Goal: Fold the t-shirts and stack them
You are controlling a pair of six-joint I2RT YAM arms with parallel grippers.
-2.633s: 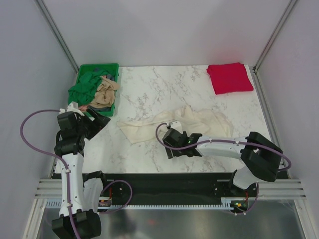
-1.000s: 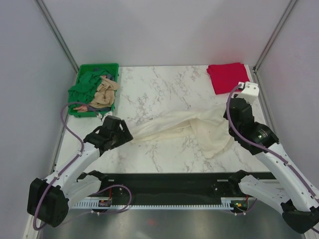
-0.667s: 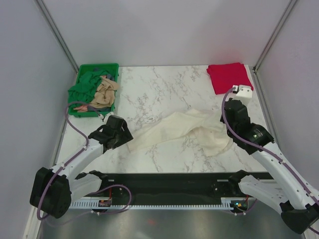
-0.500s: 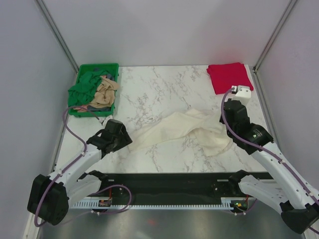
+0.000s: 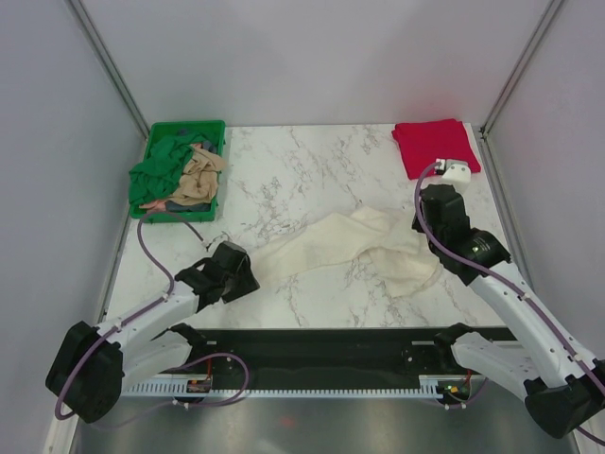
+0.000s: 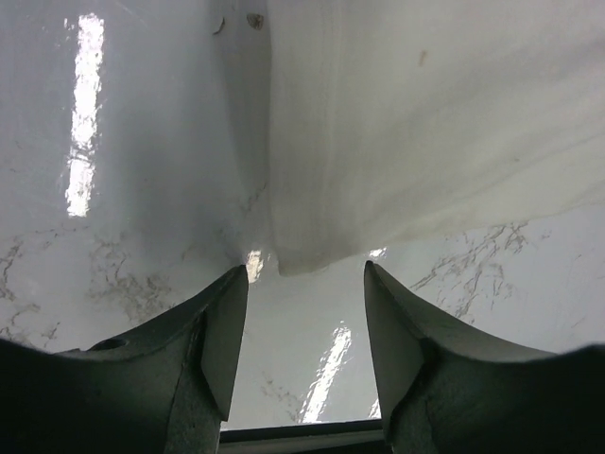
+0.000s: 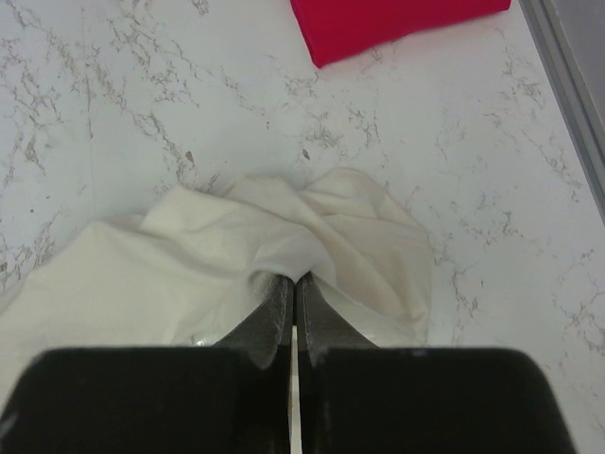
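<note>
A cream-white t-shirt (image 5: 345, 248) lies crumpled across the middle of the marble table (image 5: 302, 161). My right gripper (image 5: 427, 235) is shut on a bunched fold at the shirt's right end; in the right wrist view the right gripper (image 7: 293, 277) pinches the cream cloth (image 7: 180, 270). My left gripper (image 5: 246, 276) lies low at the shirt's left end. There the left gripper (image 6: 304, 284) stands open with only bare marble between its fingers, and the cream hem (image 6: 425, 123) sits just past the tips. A folded red t-shirt (image 5: 433, 147) lies at the back right, also seen as the red t-shirt (image 7: 388, 19).
A green crate (image 5: 186, 126) at the back left holds a dark green shirt (image 5: 159, 168) and a tan shirt (image 5: 196, 177). Metal frame posts and grey walls close in both sides. A dark rail runs along the table's near edge.
The stretched cream shirt has gone slack and gathered toward the right as my right gripper moved back and right. My left gripper drew toward the near edge and its jaws narrowed.
</note>
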